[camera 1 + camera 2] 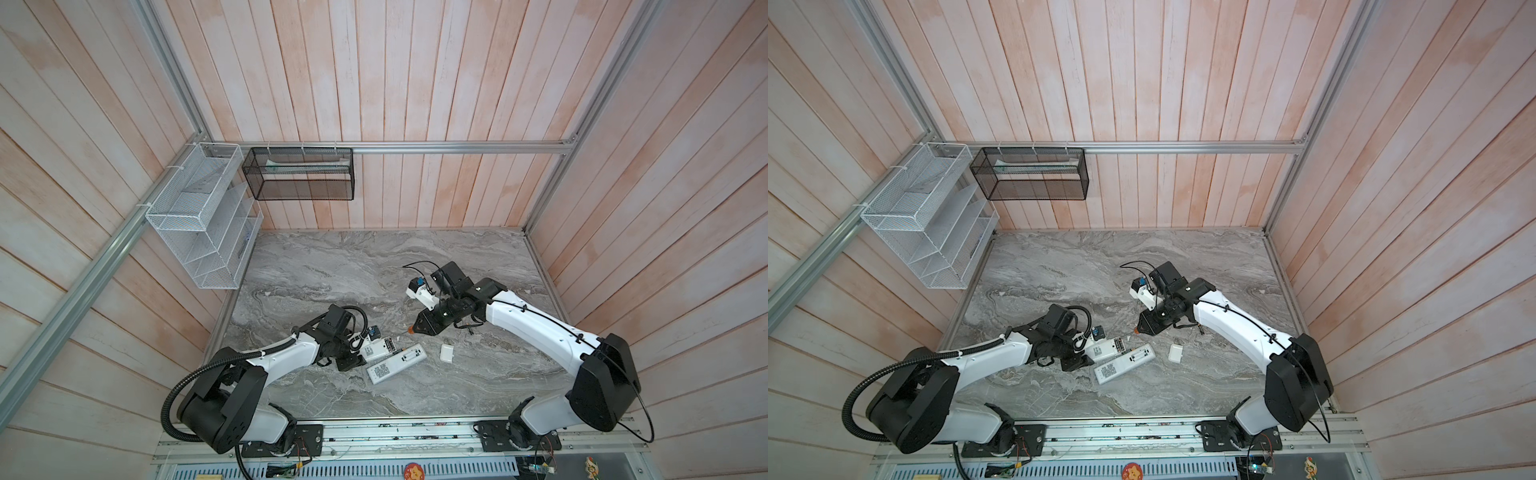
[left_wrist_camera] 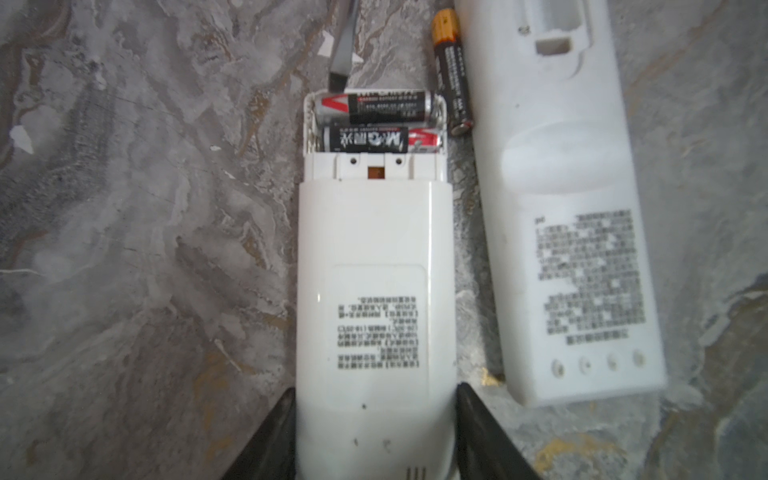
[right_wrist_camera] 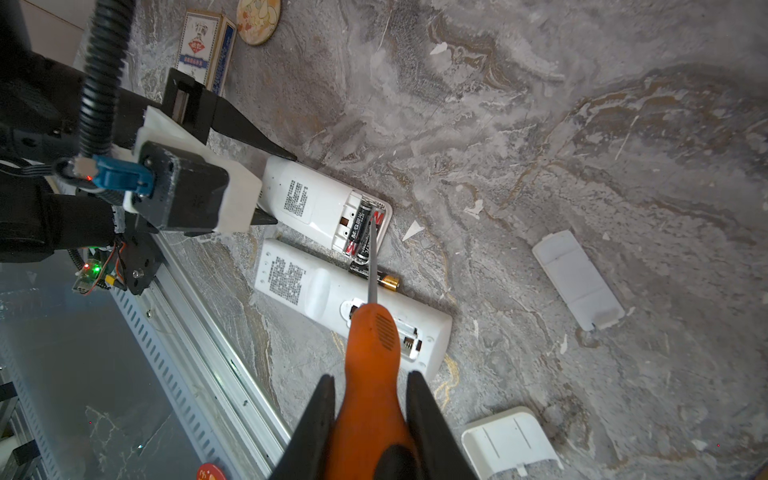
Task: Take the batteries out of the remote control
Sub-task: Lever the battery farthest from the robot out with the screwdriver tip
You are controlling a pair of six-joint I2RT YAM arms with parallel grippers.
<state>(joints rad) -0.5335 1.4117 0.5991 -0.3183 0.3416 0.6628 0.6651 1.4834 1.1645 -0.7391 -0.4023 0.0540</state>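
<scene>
Jaws of the right gripper (image 3: 372, 376) are clamping the orange screwdriver (image 3: 370, 332). Its tip is sitting against the outer of two batteries (image 2: 374, 124) lying crosswise in the open remote (image 2: 374, 257), with the shaft crossing their length. The left gripper (image 2: 376, 390) is pinching the remote's opposite end.

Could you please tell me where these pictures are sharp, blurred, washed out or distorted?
Left wrist view: the batteries in the held remote read sharply; the second remote is soft and washed out. Right wrist view: the screwdriver is crisp, corners darken. Both top views: wide-angle lens splays the wall planks.
</scene>
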